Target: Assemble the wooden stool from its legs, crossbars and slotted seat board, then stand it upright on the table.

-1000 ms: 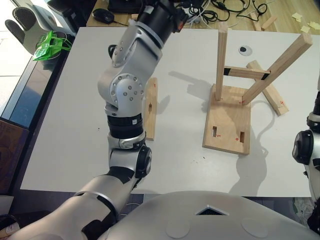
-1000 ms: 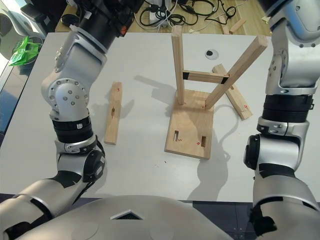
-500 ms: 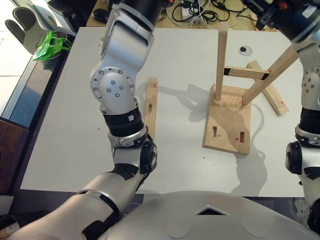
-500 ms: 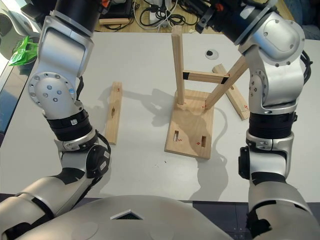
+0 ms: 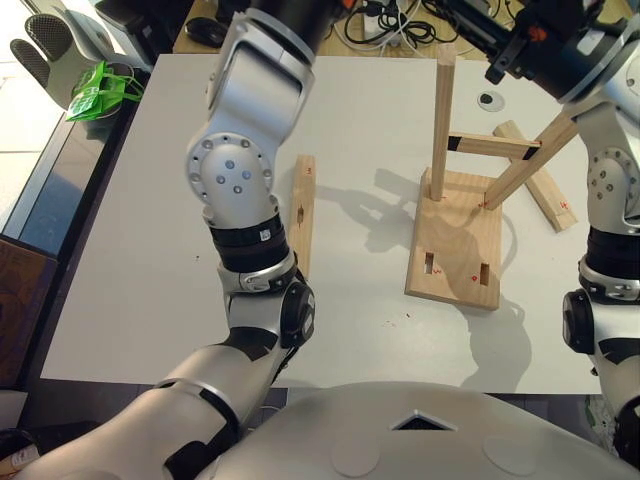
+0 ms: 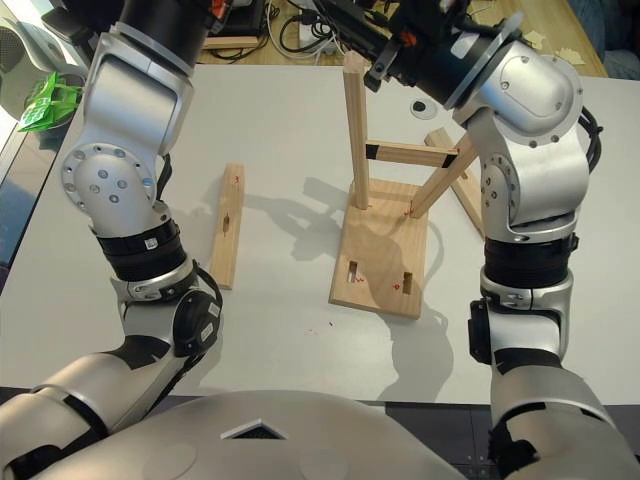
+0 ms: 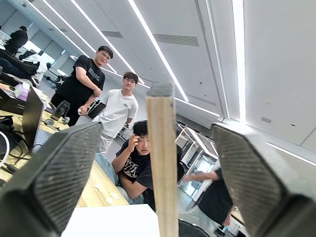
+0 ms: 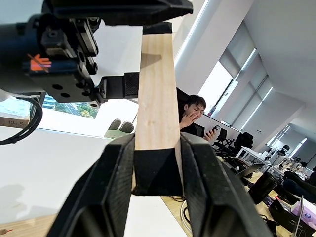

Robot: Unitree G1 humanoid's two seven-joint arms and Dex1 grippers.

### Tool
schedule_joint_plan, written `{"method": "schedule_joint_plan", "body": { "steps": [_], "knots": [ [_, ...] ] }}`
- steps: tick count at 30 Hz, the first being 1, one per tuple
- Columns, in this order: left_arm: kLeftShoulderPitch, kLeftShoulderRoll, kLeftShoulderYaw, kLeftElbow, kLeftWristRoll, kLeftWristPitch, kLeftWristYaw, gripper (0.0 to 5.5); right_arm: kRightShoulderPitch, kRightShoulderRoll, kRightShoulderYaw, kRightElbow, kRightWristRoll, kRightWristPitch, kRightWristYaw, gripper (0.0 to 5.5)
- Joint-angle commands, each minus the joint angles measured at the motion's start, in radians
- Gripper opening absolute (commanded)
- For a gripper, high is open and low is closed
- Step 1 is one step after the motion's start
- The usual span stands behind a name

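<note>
Your right gripper (image 8: 157, 148) is clamped on a wooden bar (image 8: 157, 89): in the right wrist view both fingers (image 8: 116, 182) press flat against opposite faces of its near end, where the wood looks dark, and the rest of the bar runs straight out beyond the fingertips. Your left gripper (image 7: 160, 165) sits around the far end of that bar with its pads (image 7: 69, 173) spread wide. In the left wrist view the bar stands in the middle of the gap, apart from the pad on either side. This bar is a crossbar, not a leg. Both arms are raised above the far side of the table (image 5: 140, 250). Down on the table the seat board (image 5: 455, 245) lies flat to your right of centre, with an upright leg (image 5: 442, 120) and a slanted leg (image 5: 535, 150) standing at its far end, the slanted one leaning out to your right. A crossbar (image 5: 492, 147) joins the two legs. Two slots (image 5: 430, 263) near the board's near edge are open. A loose leg (image 5: 301, 215) lies flat to the left of the board, well apart from it, and a second loose piece (image 5: 548, 198) lies on the table behind the slanted leg.
</note>
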Motion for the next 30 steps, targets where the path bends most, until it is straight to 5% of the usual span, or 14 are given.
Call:
{"method": "schedule_joint_plan", "body": {
  "steps": [1,21,30],
  "knots": [
    [-0.015,0.001,-0.003,-0.005,-0.023,0.011,0.017,3.39,-0.007,0.005,-0.002,-0.014,0.006,0.008,0.002,1.30],
    [-0.014,0.007,0.016,0.020,-0.067,0.026,0.047,0.54,-0.013,0.003,-0.001,-0.008,-0.003,0.001,0.005,1.30],
    [0.037,0.119,-0.034,-0.005,-0.133,0.160,-0.028,0.40,-0.012,-0.017,-0.007,0.009,-0.012,-0.011,0.031,1.30]
  ]
}}
